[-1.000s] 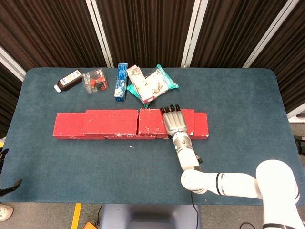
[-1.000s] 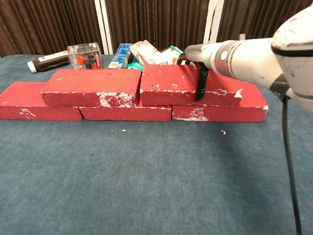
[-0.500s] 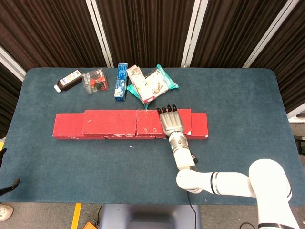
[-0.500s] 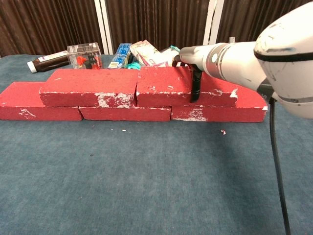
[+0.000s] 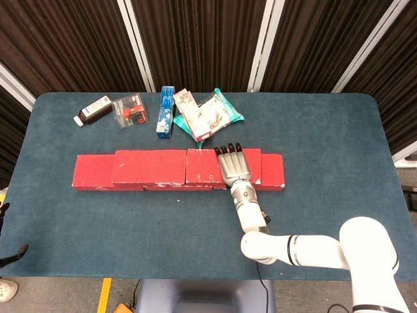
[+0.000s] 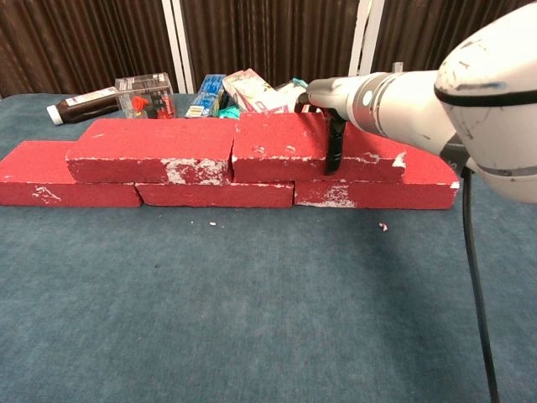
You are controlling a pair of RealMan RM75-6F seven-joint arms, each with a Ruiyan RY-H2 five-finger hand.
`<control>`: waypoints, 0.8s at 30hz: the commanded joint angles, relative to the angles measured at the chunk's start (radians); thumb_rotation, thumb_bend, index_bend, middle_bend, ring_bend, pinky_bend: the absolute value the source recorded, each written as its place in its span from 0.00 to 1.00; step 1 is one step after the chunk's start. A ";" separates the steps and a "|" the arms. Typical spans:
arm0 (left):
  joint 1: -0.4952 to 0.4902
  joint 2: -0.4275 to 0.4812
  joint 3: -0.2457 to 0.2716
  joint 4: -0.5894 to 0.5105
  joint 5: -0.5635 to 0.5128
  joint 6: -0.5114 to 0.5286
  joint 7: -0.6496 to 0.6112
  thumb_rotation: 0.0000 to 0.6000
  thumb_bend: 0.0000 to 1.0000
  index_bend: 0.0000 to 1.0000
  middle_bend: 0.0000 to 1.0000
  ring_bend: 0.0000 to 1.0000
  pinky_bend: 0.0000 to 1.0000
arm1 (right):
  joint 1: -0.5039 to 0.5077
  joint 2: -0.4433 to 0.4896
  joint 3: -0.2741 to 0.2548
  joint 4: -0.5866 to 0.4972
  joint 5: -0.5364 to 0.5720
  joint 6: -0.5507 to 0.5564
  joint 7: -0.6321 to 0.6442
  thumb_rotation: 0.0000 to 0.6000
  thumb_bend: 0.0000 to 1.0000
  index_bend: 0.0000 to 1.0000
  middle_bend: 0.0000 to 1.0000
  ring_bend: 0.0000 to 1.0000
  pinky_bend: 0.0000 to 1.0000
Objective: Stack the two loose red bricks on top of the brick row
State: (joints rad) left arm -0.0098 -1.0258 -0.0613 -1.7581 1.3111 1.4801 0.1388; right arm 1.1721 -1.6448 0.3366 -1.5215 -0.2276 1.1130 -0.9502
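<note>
Three red bricks form the bottom row [image 5: 93, 172] [image 6: 50, 180] across the middle of the table. Two more red bricks lie on top of it. The left upper brick [image 5: 150, 166] [image 6: 151, 151] rests free. My right hand [image 5: 233, 168] [image 6: 331, 109] lies over the right upper brick [image 5: 203, 168] [image 6: 277, 147] and grips it, fingers over its far edge and the black thumb [image 6: 333, 149] down its front face. The two upper bricks meet end to end. Only dark tips [image 5: 14, 254] show at the left edge, perhaps my left hand.
Behind the bricks stand a dark bottle [image 5: 94, 109], a clear plastic box [image 5: 130, 111], a blue carton [image 5: 167, 111] and snack packets [image 5: 208, 114]. Small white crumbs [image 6: 383, 226] lie on the blue cloth in front of the row.
My right hand has slid the right upper brick a little to the left, closing the gap to the left upper brick. In the last half second it barely moved.
</note>
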 commanded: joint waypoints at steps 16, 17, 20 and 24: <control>0.000 0.001 0.000 -0.006 -0.007 0.000 0.009 1.00 0.20 0.00 0.00 0.00 0.00 | 0.017 0.001 0.010 -0.002 0.033 0.004 -0.001 1.00 0.39 0.32 0.27 0.14 0.00; 0.000 0.001 0.000 -0.007 -0.008 -0.001 0.010 1.00 0.20 0.00 0.00 0.00 0.00 | 0.017 0.002 0.011 -0.002 0.032 0.004 0.000 1.00 0.39 0.32 0.26 0.14 0.00; 0.000 0.000 0.000 -0.007 -0.007 0.000 0.014 1.00 0.20 0.00 0.00 0.00 0.00 | 0.019 0.003 0.009 -0.004 0.032 0.005 -0.001 1.00 0.39 0.31 0.26 0.14 0.00; 0.000 -0.002 0.002 -0.009 -0.007 0.000 0.020 1.00 0.20 0.00 0.00 0.00 0.00 | 0.023 0.001 0.009 -0.002 0.044 0.003 -0.005 1.00 0.39 0.31 0.26 0.14 0.00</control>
State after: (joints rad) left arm -0.0098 -1.0273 -0.0598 -1.7674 1.3042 1.4801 0.1588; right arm 1.1945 -1.6432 0.3458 -1.5238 -0.1840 1.1164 -0.9543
